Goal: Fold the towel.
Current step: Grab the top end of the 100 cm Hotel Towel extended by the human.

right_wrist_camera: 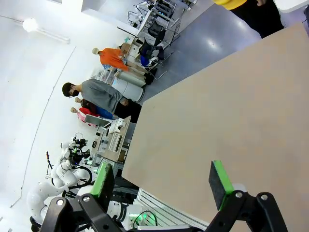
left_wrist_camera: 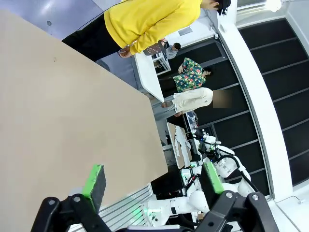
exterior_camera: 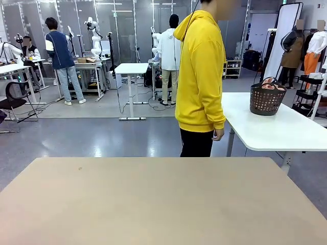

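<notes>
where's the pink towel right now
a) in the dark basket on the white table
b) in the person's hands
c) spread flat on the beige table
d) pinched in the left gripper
a: the towel shows as a pink bundle at the top of the dark basket, which stands on the white side table to the robot's right of the person.

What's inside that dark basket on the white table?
A bunched salmon-pink towel peeks over the rim of the dark basket on the white table. The basket's wall covers the rest, so anything beneath it can't be seen.
</notes>
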